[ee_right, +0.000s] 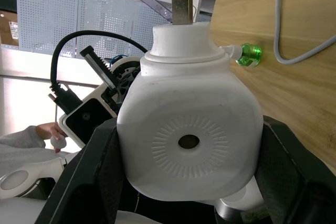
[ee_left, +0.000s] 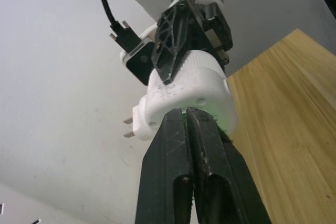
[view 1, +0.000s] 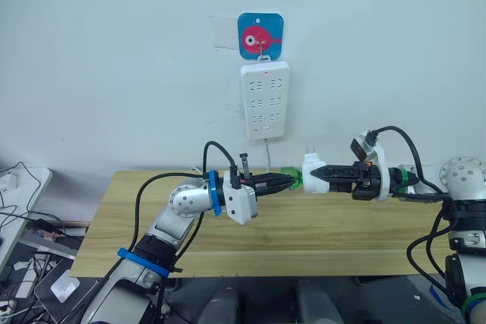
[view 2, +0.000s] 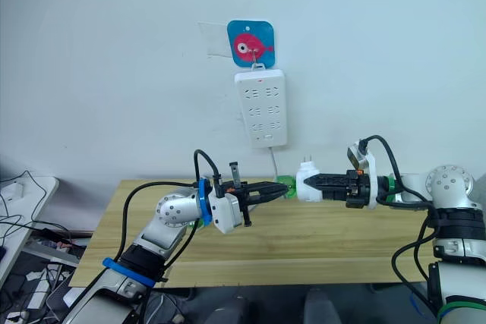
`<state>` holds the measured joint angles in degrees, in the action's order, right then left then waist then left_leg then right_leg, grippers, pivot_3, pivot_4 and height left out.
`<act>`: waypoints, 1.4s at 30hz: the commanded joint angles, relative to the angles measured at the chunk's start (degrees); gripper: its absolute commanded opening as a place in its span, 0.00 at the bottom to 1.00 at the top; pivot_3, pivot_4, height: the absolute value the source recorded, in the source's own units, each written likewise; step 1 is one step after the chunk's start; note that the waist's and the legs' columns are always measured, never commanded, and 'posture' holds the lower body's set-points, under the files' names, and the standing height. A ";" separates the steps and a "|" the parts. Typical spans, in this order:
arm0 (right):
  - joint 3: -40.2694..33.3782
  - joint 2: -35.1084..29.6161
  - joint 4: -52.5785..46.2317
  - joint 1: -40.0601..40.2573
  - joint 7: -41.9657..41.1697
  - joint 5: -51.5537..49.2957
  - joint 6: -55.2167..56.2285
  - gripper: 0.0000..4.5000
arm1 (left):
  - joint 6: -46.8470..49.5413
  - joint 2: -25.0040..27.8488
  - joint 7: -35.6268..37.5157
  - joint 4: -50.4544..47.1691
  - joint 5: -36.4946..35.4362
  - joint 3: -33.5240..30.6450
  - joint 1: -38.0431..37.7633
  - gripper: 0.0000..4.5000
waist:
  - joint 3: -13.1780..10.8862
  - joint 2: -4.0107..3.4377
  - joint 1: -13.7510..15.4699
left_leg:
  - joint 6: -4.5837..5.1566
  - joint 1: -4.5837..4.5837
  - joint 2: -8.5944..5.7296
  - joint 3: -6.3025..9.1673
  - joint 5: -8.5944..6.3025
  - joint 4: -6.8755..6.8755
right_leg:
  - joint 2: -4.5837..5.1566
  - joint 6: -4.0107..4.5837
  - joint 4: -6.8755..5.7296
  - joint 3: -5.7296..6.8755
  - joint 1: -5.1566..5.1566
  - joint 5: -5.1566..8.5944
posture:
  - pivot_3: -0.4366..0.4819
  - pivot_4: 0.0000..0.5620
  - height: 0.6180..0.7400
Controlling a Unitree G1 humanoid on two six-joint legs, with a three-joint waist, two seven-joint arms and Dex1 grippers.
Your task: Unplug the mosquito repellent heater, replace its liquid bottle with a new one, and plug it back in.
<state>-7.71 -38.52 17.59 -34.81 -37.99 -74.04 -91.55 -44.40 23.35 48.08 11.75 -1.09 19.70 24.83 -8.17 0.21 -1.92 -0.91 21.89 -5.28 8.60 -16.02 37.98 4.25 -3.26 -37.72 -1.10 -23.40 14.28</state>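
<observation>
The mosquito repellent heater is up in the air over the wooden tabletop, below the white power strip on the wall; the right gripper has its fingers clamped on the heater's sides; it's a white rounded shell with a round vent hole ringed by fine ribs, two metal prongs sticking up; the left gripper has its fingers pressed together next to the green liquid bottle at the heater's base.

Both arms meet mid-air over bare wooden table; power strip hangs above.
</observation>
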 commanded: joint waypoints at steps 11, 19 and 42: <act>0.03 -1.09 -2.28 -0.40 -1.43 -5.93 -0.95 0.66 | -6.62 1.75 -2.87 3.69 4.06 -1.47 0.70 0.80 | 0.00 0.00 0.02 | 0.00 0.00 0.00 0.00 0.00 0.00 | -0.01 0.00 0.01 -0.01 0.01 0.00 | 0.38 0.26 1.00; 1.00 -1.81 -3.41 0.12 -1.66 -7.49 -0.95 0.66 | -7.50 0.35 -5.47 4.26 5.52 -0.95 2.11 0.99 | 0.00 0.00 0.00 | 0.00 0.00 0.00 0.01 0.00 0.00 | -0.01 0.00 0.00 0.00 0.01 0.00 | 0.38 0.26 1.00; 1.17 -2.36 -4.88 0.47 -2.74 -5.06 -0.95 0.66 | 30.28 2.35 5.71 -12.45 -20.80 1.86 -1.82 0.50 | -0.01 -0.01 -0.27 | 0.01 0.03 0.00 0.05 0.00 0.00 | 0.00 0.00 0.00 0.01 0.00 0.00 | 0.38 0.26 1.00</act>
<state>-5.69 -40.32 14.91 -34.25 -38.93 -79.07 -92.01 -26.40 25.04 52.76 5.94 -12.92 22.38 22.73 -8.18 0.20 -2.18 -0.90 21.92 -5.28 8.66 -16.02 37.99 4.24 -3.27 -37.73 -1.09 -23.40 14.29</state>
